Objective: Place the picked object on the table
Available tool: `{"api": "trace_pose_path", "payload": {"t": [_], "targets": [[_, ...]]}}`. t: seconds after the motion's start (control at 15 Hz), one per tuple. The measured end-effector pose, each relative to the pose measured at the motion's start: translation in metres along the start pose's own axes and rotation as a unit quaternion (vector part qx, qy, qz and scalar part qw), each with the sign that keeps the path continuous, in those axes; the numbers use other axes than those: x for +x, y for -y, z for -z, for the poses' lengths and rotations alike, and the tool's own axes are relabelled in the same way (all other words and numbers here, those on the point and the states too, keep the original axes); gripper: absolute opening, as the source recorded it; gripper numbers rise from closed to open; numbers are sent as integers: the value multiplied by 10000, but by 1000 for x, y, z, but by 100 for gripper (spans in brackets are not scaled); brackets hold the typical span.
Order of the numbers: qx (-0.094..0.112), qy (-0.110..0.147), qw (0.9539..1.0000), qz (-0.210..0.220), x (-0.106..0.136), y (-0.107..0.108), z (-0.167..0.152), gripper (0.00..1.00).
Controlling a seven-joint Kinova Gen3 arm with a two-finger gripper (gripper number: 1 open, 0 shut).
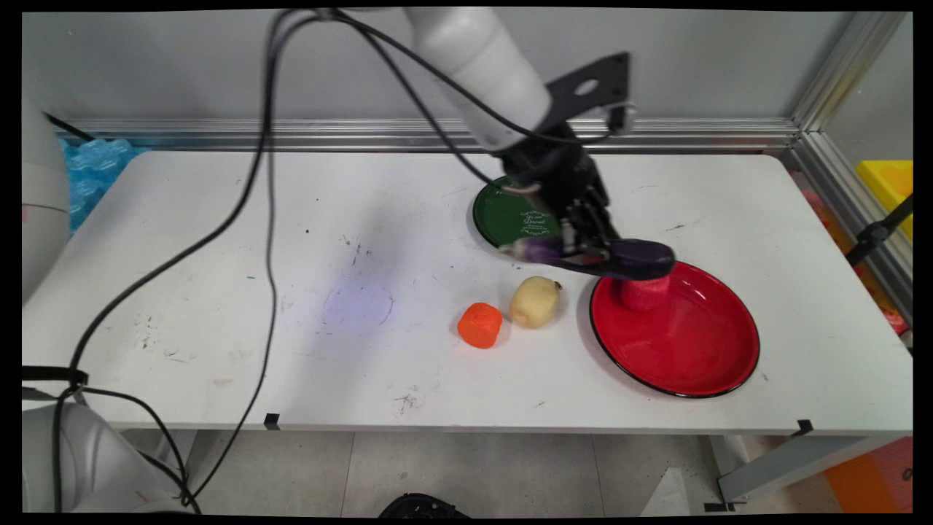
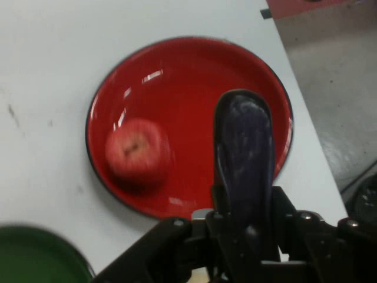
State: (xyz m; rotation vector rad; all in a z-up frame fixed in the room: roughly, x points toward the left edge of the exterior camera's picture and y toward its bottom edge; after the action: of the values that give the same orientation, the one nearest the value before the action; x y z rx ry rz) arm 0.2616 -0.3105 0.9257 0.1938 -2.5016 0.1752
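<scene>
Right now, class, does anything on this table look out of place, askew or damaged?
Nothing stands out. The hand holds a purple eggplant above the red plate, where a red apple sits; nothing is spilled or broken.

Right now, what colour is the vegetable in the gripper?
Dark purple; the eggplant shows best in the hand view.

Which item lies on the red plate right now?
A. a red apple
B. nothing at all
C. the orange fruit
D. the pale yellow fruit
A. The hand view shows a red apple resting inside the red plate, while the tool holds a purple eggplant above the plate; the orange fruit and the pale yellow fruit sit on the white table to the plate's left.
</scene>
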Motion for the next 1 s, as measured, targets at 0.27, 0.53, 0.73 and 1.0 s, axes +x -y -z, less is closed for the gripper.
{"api": "trace_pose_path", "payload": {"t": [0.27, 0.53, 0.73, 1.0], "targets": [[85, 145, 9985, 513, -27, -22, 37, 0], [85, 311, 9954, 900, -51, -45, 57, 0], [62, 434, 9938, 1023, -66, -58, 61, 0], [18, 624, 9917, 1120, -91, -75, 52, 0]]}}
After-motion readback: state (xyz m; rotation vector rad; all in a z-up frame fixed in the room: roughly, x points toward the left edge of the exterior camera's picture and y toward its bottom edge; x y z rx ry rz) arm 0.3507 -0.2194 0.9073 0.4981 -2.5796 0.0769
